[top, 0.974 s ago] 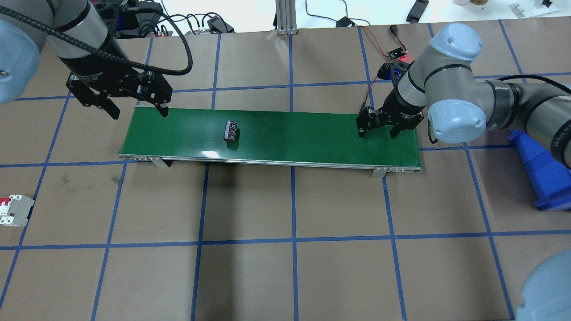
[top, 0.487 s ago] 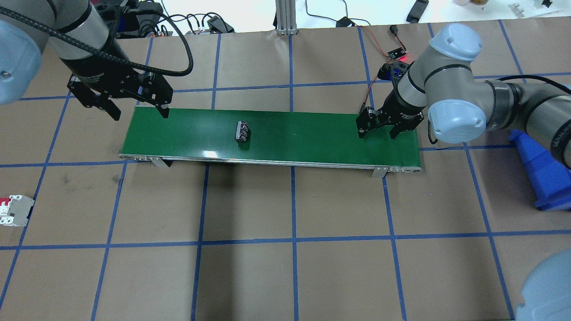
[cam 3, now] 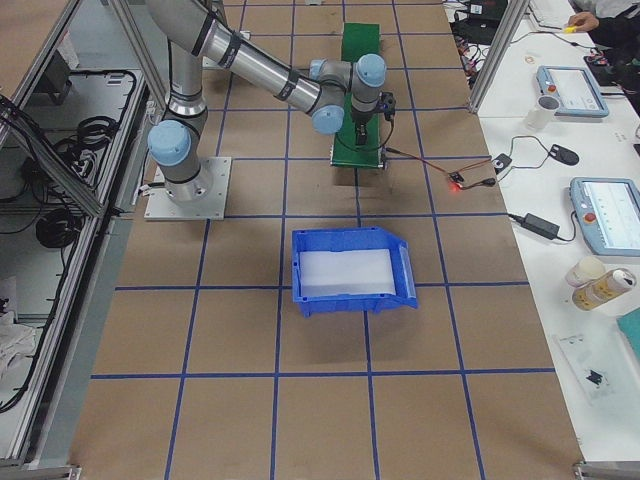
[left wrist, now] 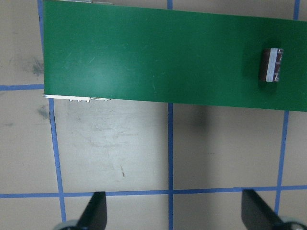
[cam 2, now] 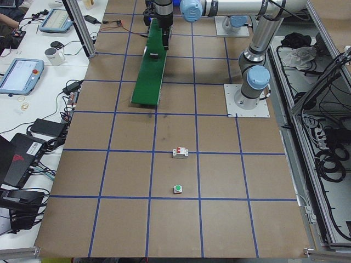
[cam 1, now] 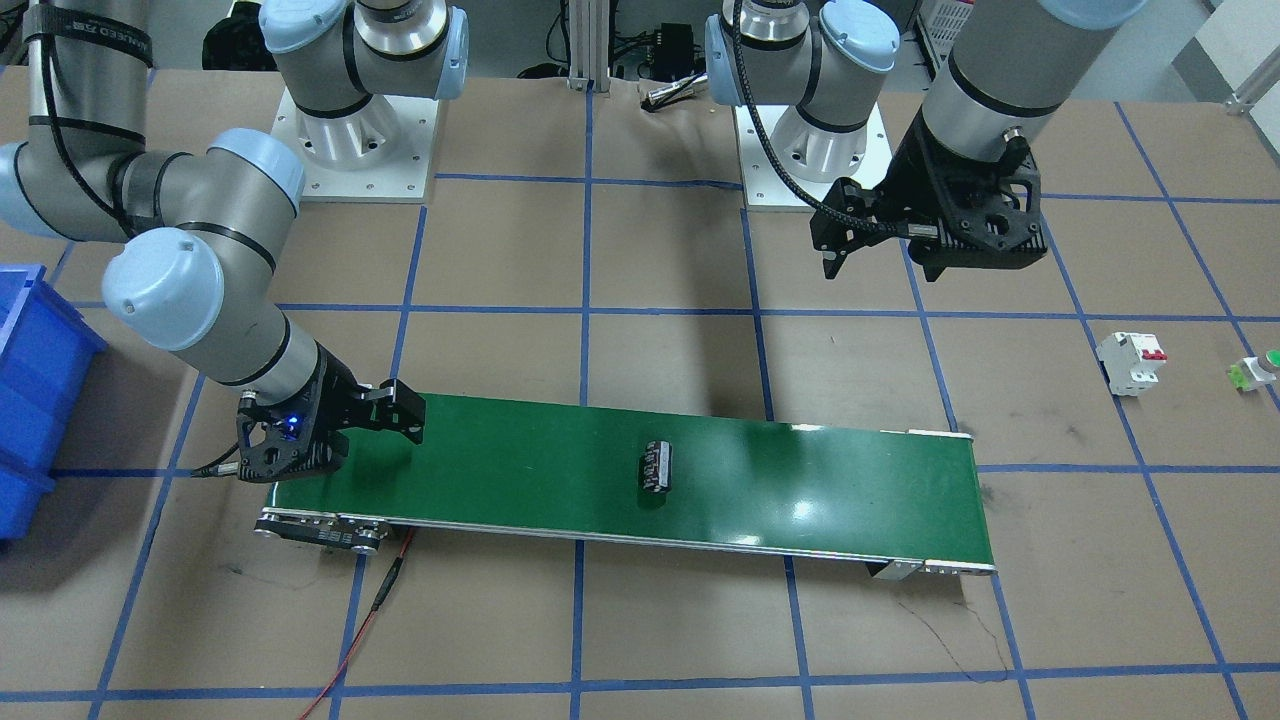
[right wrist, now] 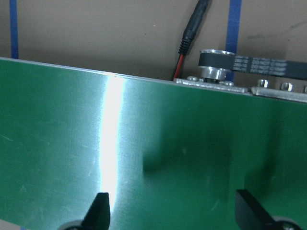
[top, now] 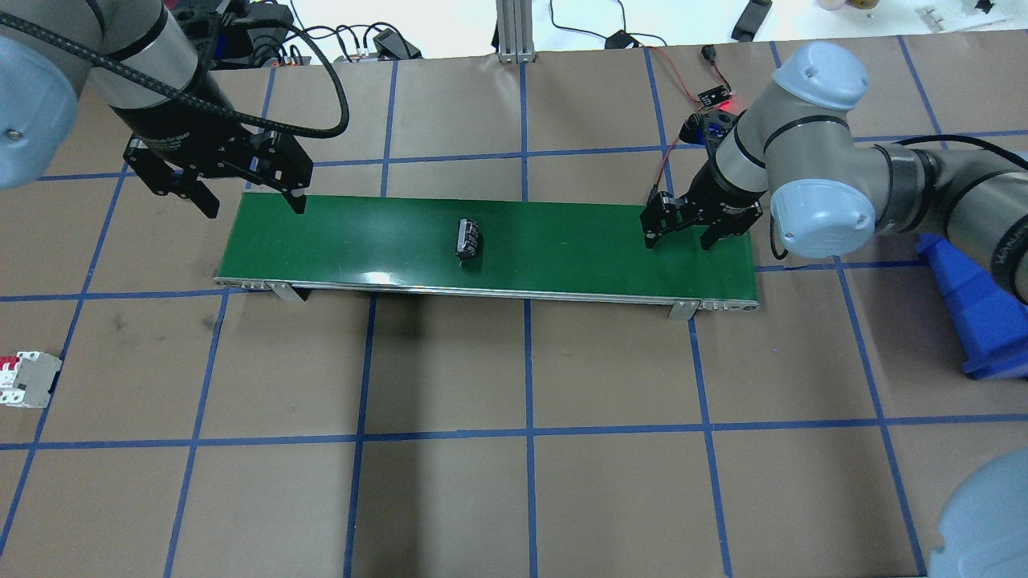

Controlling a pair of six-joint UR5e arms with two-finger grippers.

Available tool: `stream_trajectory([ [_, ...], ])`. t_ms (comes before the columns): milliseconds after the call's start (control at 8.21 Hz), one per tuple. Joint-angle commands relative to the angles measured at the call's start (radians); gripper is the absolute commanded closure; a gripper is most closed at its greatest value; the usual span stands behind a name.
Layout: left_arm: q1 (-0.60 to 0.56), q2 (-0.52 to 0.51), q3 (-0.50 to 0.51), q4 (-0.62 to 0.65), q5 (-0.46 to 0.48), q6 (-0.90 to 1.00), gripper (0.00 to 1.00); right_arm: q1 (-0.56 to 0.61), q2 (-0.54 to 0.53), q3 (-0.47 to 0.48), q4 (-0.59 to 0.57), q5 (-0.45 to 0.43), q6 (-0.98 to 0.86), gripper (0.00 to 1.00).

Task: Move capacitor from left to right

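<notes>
The capacitor (top: 468, 239), a small black cylinder with pale stripes, lies on its side on the green conveyor belt (top: 578, 241), a little left of the belt's middle. It also shows in the front view (cam 1: 657, 466) and the left wrist view (left wrist: 271, 65). My left gripper (top: 253, 205) is open and empty, raised over the belt's left end, well apart from the capacitor. My right gripper (top: 679, 239) is open and empty, low over the belt's right end (right wrist: 48, 143), with its fingers spread along the belt.
A white circuit breaker (top: 28, 380) with red switches lies on the table left of the belt, with a green push button (cam 1: 1258, 370) beyond it. A blue bin (top: 972, 313) stands at the right. A small sensor board with a red light (top: 715, 98) and its wires lie behind the belt's right end.
The capacitor has travelled right along the belt, toward my right gripper. My left gripper has shifted very slightly. My right gripper has not moved.
</notes>
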Motion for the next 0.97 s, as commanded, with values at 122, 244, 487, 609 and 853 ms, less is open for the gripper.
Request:
stream_trajectory([
  [122, 0.0, 0.0, 0.0, 0.0, 0.0, 0.0, 0.0, 0.0, 0.002, 0.0, -0.003, 0.002, 0.002, 0.08],
  [244, 0.0, 0.0, 0.0, 0.0, 0.0, 0.0, 0.0, 0.0, 0.002, 0.0, -0.005, 0.002, 0.002, 0.08],
  [487, 0.0, 0.0, 0.0, 0.0, 0.0, 0.0, 0.0, 0.0, 0.002, 0.0, -0.006, 0.002, 0.005, 0.08],
  [609, 0.0, 0.0, 0.0, 0.0, 0.0, 0.0, 0.0, 0.0, 0.002, 0.0, -0.008, 0.002, 0.015, 0.08],
  [853, 0.0, 0.0, 0.0, 0.0, 0.0, 0.0, 0.0, 0.0, 0.002, 0.002, -0.011, 0.002, 0.038, 0.08],
])
